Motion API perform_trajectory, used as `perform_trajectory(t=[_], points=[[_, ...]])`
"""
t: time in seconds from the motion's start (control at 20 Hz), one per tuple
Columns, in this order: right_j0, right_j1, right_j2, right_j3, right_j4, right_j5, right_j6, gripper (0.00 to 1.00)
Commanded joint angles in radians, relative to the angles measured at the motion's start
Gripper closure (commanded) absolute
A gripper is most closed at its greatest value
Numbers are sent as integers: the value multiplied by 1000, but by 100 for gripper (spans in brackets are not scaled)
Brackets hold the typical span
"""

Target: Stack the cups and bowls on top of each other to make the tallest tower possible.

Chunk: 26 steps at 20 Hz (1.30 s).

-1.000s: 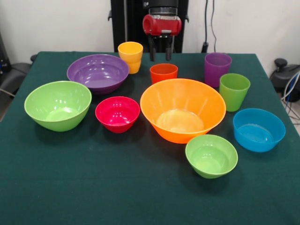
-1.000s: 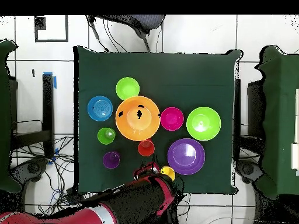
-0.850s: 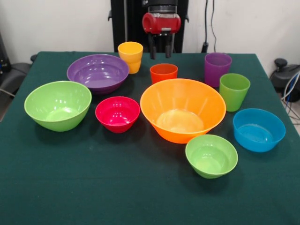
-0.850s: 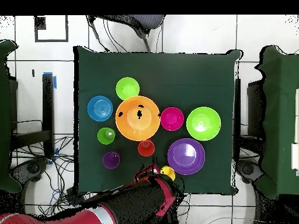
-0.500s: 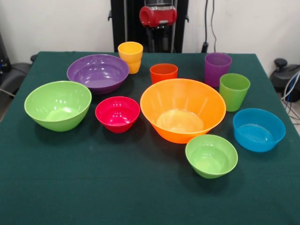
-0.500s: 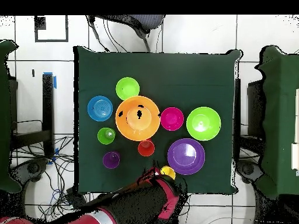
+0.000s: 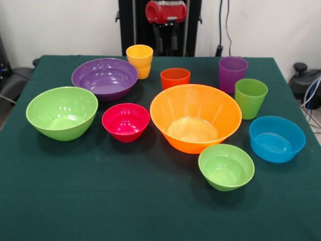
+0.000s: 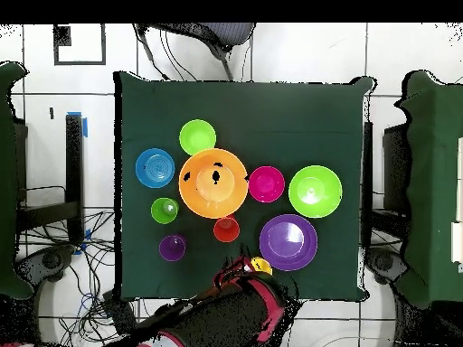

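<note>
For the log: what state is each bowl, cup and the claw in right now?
Biggest glossy orange plastic bowl: upright, empty.
Big purple bowl: upright, empty.
Big light green bowl: upright, empty.
Magenta-red bowl: upright, empty.
Small light green bowl: upright, empty.
Blue bowl: upright, empty.
Yellow, orange, purple, green cups: upright, unstacked.
Claw: raised over the back of the table, holding nothing.

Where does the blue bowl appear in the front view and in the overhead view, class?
Front view: the blue bowl sits at the right, nearer the camera than the green cup.
Overhead view: the blue bowl sits at the left of the group.
Shared landmark: the big orange bowl is beside it in both.
</note>
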Motion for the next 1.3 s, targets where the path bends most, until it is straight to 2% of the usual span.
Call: perform_trajectory(t=[0.05,0.1,0.2,0.45,0.5,0.65,0.75,1.2,1.3], points=[[-40,13,119,-7,42,-2,-33,0],[-44,21,122,-7,52,-9,-45,0],[-39,75,137,-9,118,-30,-88,0],[-24,82,155,-20,123,-14,-61,0],[-27,113,154,-20,153,-37,-86,0],[-18,146,160,-27,175,-39,-90,0],[-16,160,175,-36,155,-25,-71,0],[-36,131,236,-42,31,-4,32,0],[-43,135,249,-42,23,-11,37,0]])
